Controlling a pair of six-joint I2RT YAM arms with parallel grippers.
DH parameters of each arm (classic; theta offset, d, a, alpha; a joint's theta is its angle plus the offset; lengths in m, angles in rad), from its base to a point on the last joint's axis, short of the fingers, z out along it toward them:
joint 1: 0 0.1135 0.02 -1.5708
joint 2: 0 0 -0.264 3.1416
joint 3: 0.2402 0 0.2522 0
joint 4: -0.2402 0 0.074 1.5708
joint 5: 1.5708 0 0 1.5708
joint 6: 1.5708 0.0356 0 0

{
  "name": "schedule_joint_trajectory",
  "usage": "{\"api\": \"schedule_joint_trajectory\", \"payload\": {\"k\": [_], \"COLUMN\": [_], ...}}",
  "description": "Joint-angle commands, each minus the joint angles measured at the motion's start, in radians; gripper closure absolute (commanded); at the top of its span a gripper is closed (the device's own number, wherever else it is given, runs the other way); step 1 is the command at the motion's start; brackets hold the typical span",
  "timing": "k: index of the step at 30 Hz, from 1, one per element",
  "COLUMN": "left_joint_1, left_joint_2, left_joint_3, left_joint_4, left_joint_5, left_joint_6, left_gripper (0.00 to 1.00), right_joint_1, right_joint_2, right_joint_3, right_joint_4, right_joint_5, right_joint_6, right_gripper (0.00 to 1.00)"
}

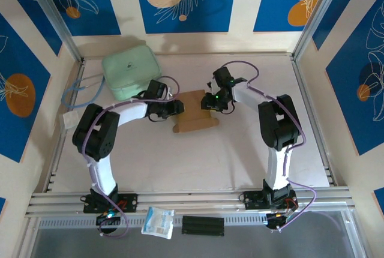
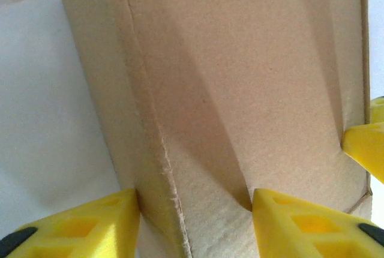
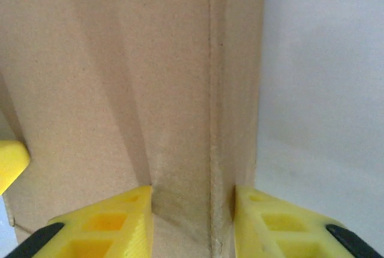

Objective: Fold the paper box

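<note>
Brown paper box (image 1: 195, 120) pinched by left tool (image 2: 195, 195) and right tool (image 3: 192, 189).

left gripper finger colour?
Yellow fingers with black patches near the base, pinching the brown paper box. Best in the left wrist view.

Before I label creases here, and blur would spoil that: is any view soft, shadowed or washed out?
Top view: sharp, evenly lit, box clear, faint shadows on the table. Left wrist view: cardboard grain crisp, dark shadow wedge above the yellow fingers. Right wrist view: similar shadow bands; table at right pale, nearly washed out.
</note>
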Motion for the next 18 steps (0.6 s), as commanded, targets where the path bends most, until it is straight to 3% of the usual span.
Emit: {"api": "schedule_joint_trajectory", "payload": {"k": [1,5,10,15,18], "left_joint_1": [0.001,0.024,0.050,0.065,0.069], "left_joint_2": [-0.118,-0.188,-0.154,-0.056,-0.012], "left_joint_3": [-0.041,-0.073,-0.081,-0.081,-0.079], "left_joint_4": [-0.047,-0.076,-0.059,0.118,0.223], "left_joint_5": [-0.056,-0.101,-0.040,0.120,0.158], "left_joint_6": [0.027,0.032,0.007,-0.047,-0.089], "left_gripper": [0.39,0.27,0.22,0.19,0.18], "right_joint_1": [0.011,-0.063,-0.153,-0.193,-0.210], "right_joint_2": [-0.023,-0.022,0.017,0.055,0.055], "right_joint_3": [-0.086,-0.180,-0.246,-0.242,-0.245], "right_joint_4": [0.038,0.136,0.226,0.238,0.245], "right_joint_5": [-0.033,-0.165,-0.373,-0.459,-0.475], "right_joint_6": [0.035,0.058,0.064,0.064,0.058], "right_gripper": [0.69,0.76,0.79,0.80,0.80]}}
